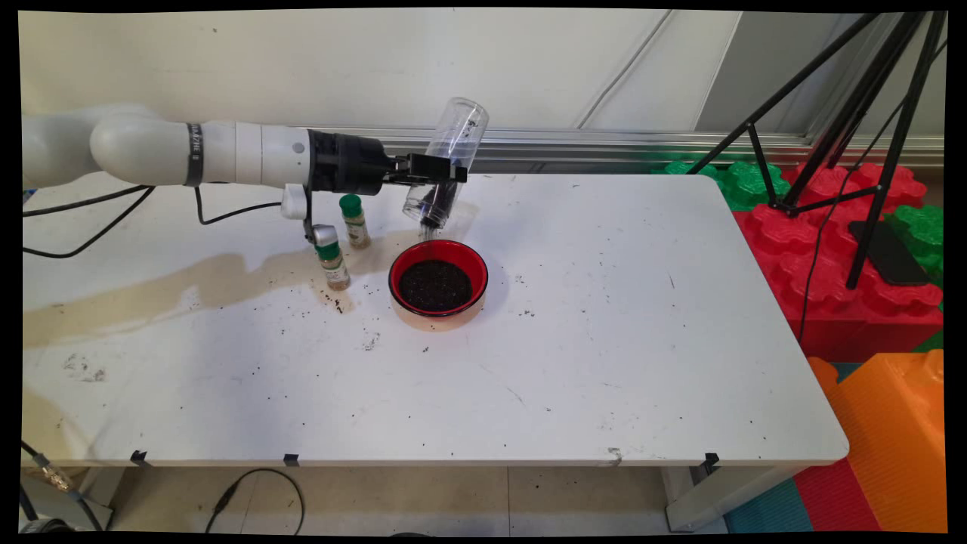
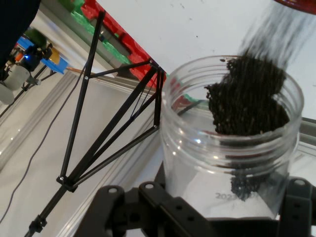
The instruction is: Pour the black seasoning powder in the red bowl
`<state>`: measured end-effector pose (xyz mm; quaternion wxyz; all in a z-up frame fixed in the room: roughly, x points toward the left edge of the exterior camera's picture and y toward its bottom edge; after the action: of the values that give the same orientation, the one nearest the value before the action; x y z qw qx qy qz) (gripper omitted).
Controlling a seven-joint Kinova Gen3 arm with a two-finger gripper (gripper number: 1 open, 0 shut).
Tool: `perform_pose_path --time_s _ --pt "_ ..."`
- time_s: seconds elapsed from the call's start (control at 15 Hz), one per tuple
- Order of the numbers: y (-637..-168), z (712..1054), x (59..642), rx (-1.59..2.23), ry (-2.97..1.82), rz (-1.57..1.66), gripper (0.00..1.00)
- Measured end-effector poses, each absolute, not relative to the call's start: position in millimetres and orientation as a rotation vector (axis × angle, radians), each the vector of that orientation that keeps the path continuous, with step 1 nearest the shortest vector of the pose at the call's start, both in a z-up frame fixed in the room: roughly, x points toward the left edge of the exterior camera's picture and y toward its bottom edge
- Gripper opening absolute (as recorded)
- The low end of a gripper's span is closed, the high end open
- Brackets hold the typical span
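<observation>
The claw (image 1: 442, 171) pinches a clear jar (image 1: 447, 161), tipped mouth-down just above the red bowl (image 1: 438, 282). Dark bits (image 2: 249, 94) fall out.

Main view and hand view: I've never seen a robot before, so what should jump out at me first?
The gripper holds a clear jar tipped mouth-down above a red bowl near the table's middle, and dark grains stream out of the jar towards the heap already in the bowl. Two small green-capped spice bottles stand just left of the bowl.
</observation>
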<state>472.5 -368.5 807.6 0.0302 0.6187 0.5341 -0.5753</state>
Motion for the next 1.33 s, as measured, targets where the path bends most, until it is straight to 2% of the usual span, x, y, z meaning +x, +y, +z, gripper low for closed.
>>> perform_pose_path --time_s 1.33 --pt "-361.2 812.1 467.5 1.957 1.451 -1.745 0.0"
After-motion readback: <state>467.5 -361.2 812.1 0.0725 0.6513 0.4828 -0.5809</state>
